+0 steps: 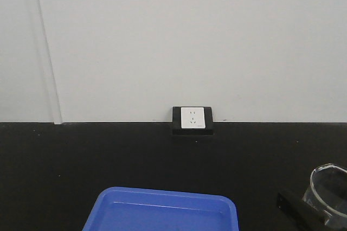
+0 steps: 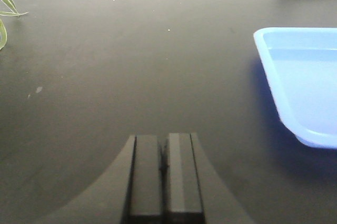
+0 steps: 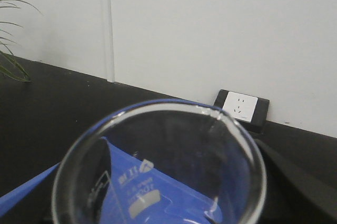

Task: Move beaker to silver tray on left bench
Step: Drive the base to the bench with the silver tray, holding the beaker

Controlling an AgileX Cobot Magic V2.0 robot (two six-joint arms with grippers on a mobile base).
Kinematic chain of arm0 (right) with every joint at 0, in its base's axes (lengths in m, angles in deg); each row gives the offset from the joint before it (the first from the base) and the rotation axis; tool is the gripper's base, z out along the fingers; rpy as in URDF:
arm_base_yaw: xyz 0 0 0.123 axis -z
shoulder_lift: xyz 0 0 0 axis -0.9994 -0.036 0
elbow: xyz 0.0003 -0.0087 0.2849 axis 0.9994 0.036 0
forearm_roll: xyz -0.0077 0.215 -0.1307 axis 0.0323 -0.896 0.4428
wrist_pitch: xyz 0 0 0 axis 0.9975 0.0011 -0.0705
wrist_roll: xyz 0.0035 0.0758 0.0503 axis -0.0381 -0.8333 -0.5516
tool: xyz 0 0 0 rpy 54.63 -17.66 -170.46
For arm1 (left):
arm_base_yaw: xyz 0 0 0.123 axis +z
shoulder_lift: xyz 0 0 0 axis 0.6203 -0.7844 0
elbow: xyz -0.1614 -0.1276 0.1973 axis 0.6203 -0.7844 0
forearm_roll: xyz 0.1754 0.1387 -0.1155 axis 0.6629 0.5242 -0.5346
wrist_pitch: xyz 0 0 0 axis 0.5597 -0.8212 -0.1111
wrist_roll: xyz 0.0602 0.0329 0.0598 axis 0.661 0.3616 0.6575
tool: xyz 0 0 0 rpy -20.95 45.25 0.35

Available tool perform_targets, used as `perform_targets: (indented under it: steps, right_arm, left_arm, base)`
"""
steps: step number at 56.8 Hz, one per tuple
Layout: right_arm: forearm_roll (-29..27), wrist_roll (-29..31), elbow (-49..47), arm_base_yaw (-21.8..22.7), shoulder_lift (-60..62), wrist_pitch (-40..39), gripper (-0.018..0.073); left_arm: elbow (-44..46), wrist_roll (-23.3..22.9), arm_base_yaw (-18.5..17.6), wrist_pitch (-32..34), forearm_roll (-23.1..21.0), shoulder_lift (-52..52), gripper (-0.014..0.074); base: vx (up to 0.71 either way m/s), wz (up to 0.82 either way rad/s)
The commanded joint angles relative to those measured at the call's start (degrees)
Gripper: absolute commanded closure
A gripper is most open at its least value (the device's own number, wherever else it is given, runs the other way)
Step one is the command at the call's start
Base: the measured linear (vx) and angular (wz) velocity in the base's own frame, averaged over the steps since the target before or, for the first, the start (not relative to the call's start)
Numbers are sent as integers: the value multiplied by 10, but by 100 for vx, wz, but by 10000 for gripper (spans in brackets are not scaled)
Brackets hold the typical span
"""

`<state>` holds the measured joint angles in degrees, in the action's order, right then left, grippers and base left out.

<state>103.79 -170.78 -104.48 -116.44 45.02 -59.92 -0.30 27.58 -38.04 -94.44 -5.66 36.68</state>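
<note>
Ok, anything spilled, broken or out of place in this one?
Nothing spilled or broken. The beaker looks empty and intact in the right pincer. Only oddity: no silver tray in view, just the blue tray.

The surface (image 1: 81, 155) is a matte black worktop spanning the front view and meeting a white wall (image 1: 190, 36) along its back edge. A blue plastic tray (image 1: 162, 212) lies flat on it at 6 o'clock, cut off by the frame's lower edge. At 12 o'clock from the tray, a black-framed socket box (image 1: 192, 120) sits where surface meets wall. The left wrist view shows a pale speck (image 2: 38, 90) on the black top.
</note>
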Motion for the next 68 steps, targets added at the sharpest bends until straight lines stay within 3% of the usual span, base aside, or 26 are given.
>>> perform_targets:
  steps: [1, 36, 68]
  right_arm:
    - [26, -2, -18, 2, 3, 17, 566]
    - [26, -2, -18, 2, 3, 17, 566]
    - [26, -2, -18, 2, 3, 17, 566]
  left_arm:
    - [-16, -1, -3, 44, -1, 9, 595]
    - [-16, -1, -3, 44, -1, 9, 595]
    - [-16, -1, -3, 44, -1, 9, 595]
  base:
    - [-10, -5]
    - [-22, 0]
    - [-32, 27]
